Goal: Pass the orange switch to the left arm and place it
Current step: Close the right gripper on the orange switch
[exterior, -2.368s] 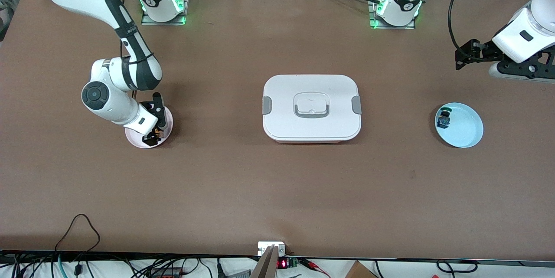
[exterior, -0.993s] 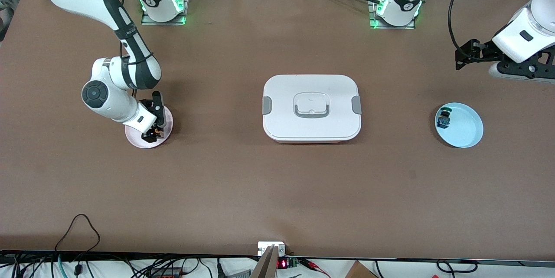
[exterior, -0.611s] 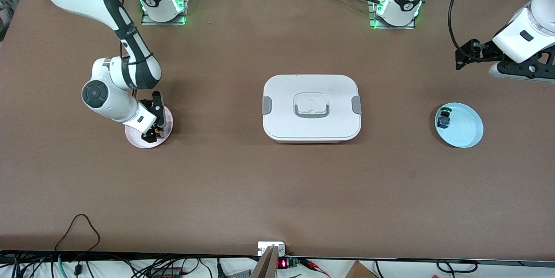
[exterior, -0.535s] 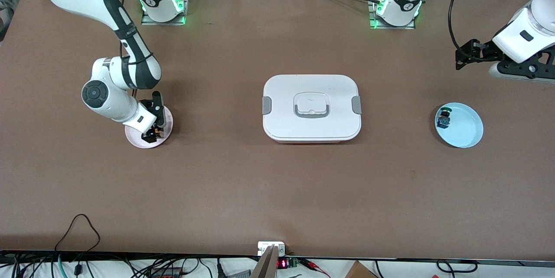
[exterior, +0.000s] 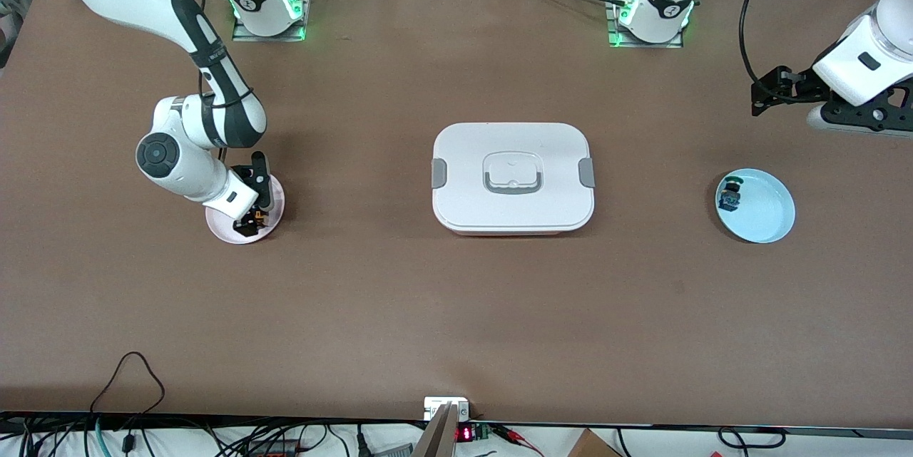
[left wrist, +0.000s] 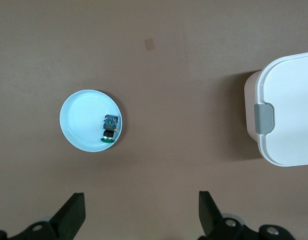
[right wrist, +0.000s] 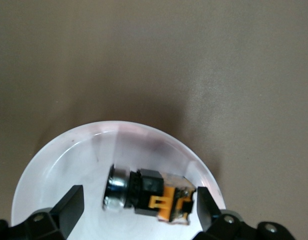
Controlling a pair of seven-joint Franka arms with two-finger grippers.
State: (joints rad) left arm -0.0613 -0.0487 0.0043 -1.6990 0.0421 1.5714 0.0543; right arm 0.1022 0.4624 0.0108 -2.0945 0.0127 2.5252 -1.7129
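Note:
The orange switch [exterior: 250, 222] lies on its side in a small pink plate [exterior: 277, 194] toward the right arm's end of the table. My right gripper [exterior: 251, 214] is low over that plate and open. In the right wrist view the switch [right wrist: 151, 195] lies between the two fingertips [right wrist: 70, 204], its orange end close to one of them, and the right gripper [right wrist: 136, 210] is not closed on it. My left gripper [exterior: 767, 90] hangs open and empty in the air near the blue plate [exterior: 769, 214]; its wrist view [left wrist: 141, 217] shows bare table between the fingers. The white box [exterior: 512, 175] stands mid-table.
A black switch with green-blue parts [exterior: 730, 194] lies in the blue plate; the left wrist view shows the switch [left wrist: 110, 129], the plate [left wrist: 80, 117] and a corner of the box [left wrist: 288, 115]. Both arm bases stand at the table's far edge. Cables run along the near edge.
Hardly anything: the right gripper stays down at the pink plate with its fingers either side of the switch, and the left arm has drifted only slightly.

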